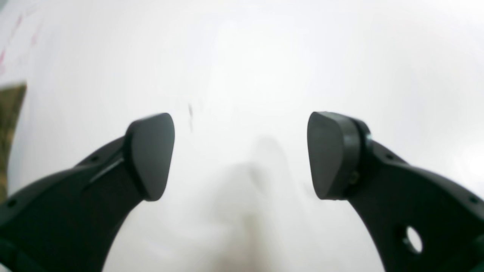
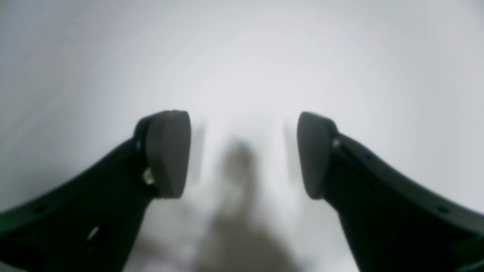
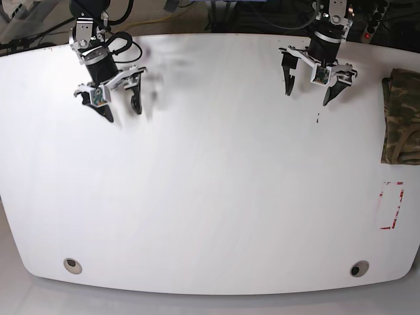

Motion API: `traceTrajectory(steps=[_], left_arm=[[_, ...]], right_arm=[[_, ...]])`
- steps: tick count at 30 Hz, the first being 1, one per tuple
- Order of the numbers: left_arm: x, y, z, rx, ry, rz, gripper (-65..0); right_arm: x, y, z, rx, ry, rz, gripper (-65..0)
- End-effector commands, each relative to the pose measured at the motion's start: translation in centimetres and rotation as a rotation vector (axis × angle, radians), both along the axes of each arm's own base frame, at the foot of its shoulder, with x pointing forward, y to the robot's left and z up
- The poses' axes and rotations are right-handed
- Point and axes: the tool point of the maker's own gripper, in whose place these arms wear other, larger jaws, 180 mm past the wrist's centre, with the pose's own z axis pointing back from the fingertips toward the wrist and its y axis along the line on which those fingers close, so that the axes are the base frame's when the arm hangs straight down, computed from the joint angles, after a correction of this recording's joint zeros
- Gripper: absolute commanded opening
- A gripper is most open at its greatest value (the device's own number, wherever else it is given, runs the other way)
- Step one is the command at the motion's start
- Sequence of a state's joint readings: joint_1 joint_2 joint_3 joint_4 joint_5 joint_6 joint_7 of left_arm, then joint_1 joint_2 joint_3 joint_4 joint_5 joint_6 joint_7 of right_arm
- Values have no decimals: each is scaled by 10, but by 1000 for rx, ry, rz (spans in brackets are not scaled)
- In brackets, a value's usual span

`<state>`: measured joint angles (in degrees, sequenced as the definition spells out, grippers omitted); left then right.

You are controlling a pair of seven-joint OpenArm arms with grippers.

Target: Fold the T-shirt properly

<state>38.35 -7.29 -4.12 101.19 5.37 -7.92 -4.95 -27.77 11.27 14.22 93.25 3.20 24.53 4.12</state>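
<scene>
Across most of the base view, you have a broad white table (image 3: 210, 197) with rounded near corners, and it serves as the landmark here. Your two dark arms reach in over the table's far edge, the right one toward the view's left side and the left one toward the view's right. The camouflage T-shirt (image 3: 401, 121), in olive, brown and tan, is by the table's edge on the view's right, partly cut off by the frame; the part you can see has a straight side and a curved seam or fold. Your left gripper (image 3: 308, 97) has its jaws spread wide with nothing between them, and the T-shirt lies outside them, well apart, toward that same edge of the table. In your left wrist view, a blurred strip of the cloth shows at the left border, beyond the finger. Your right gripper (image 3: 123, 118), near the table's far corner on the view's left, also has its jaws spread and empty, much farther from the T-shirt. A broken red rectangular outline (image 3: 395, 205) marks the table just nearer than the shirt, and two round fittings (image 3: 72, 266) sit by the table's near corners.
</scene>
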Motion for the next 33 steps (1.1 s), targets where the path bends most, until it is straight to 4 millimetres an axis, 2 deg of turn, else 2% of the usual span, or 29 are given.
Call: traceTrajectory(steps=[1, 5, 8, 11, 16, 21, 22, 23, 27, 29, 33], left_arm=[[-6, -2, 11, 7, 11, -1, -144], [-35, -2, 2, 27, 150, 10, -144], [-56, -4, 2, 29, 202, 6, -144], [-91, -6, -4, 27, 282, 0, -144], [-125, -6, -11, 28, 369, 0, -144], [-166, -6, -18, 25, 477, 5, -144], [-180, -7, -23, 16, 516, 21, -144], [-188, -8, -27, 11, 538, 30, -144], [-233, -5, -58, 2, 675, 67, -144], [-253, -5, -75, -3, 740, 75, -144], [-264, -8, -113, -19, 809, 101, -144]], right_arm=[[-11, 1, 10, 1, -18, 10, -235], [-51, 8, 0, 29, 59, 1, -235], [-81, 0, 0, 75, 106, -55, -235], [-121, -5, -4, 126, 186, -101, -235], [-174, -6, -13, 162, 310, -144, -235], [-240, -4, -21, 168, 474, -163, -235], [-252, 2, -25, 178, 510, -159, -235], [-258, 4, -28, 182, 529, -157, -235], [-300, 1, -56, 189, 658, -188, -235], [-303, -3, -75, 189, 689, -188, -235], [-325, -1, -120, 194, 809, -164, -235]])
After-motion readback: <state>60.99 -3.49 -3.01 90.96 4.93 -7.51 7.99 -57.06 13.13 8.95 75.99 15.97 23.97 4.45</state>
